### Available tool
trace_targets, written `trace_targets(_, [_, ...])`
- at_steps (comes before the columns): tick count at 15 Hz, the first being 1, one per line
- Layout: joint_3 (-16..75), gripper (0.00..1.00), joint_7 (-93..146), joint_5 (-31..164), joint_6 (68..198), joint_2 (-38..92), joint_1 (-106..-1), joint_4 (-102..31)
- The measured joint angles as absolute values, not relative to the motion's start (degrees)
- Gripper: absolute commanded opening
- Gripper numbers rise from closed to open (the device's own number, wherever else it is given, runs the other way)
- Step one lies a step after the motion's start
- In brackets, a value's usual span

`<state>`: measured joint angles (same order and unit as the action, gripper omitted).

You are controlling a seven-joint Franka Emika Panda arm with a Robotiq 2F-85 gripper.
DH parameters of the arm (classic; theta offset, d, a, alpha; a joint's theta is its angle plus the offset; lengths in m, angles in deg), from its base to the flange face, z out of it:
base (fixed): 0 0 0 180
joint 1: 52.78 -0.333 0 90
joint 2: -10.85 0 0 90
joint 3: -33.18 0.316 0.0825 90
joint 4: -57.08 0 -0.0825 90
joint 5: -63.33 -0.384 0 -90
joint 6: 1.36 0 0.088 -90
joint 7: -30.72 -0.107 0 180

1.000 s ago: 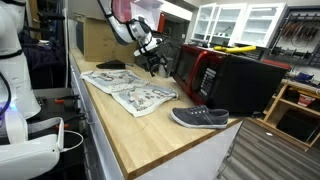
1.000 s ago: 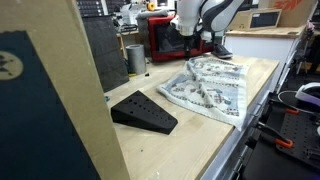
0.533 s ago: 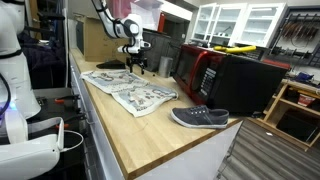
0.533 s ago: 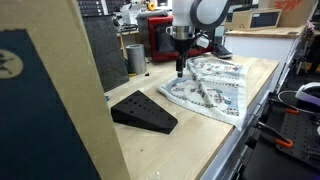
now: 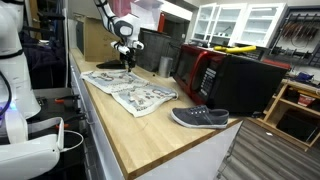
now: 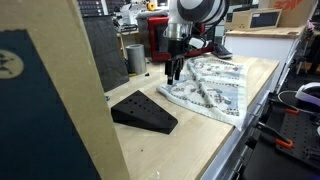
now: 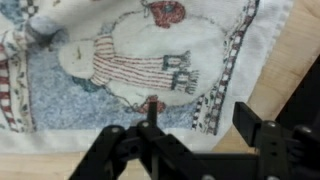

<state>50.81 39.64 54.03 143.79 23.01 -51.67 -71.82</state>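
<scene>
A printed cloth (image 5: 130, 92) (image 6: 210, 90) with a cartoon figure lies spread on the wooden counter (image 5: 150, 135). My gripper (image 5: 125, 63) (image 6: 175, 72) points straight down over the cloth's edge on the side nearest the black wedge (image 6: 143, 112). In the wrist view the gripper (image 7: 200, 120) straddles the cloth's (image 7: 130, 60) hem, one fingertip over the print and the other over bare wood (image 7: 290, 60). The jaws stand apart with nothing gripped between them. Whether the fingertips touch the cloth I cannot tell.
A grey shoe (image 5: 200, 117) lies near the counter's end. A red microwave (image 5: 205, 70) (image 6: 160, 40) stands behind the cloth. A metal cup (image 6: 136, 58) stands by the microwave. A cardboard panel (image 6: 50, 100) blocks part of an exterior view.
The arm has swung from the microwave side of the cloth across to its edge near the wedge and come lower. The jaws look slightly narrower than before.
</scene>
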Motion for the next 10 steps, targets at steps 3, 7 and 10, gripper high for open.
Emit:
trace_targets(3, [48.5,0.22,39.5,52.8,143.9,23.0,-52.9,-71.8])
trace_targets(7, [46.3,0.00,39.3,52.8,144.6,23.1,-53.9,-71.9])
trace_targets(10, [45.4,0.00,39.3,52.8,146.7,23.5,-54.5,-72.3])
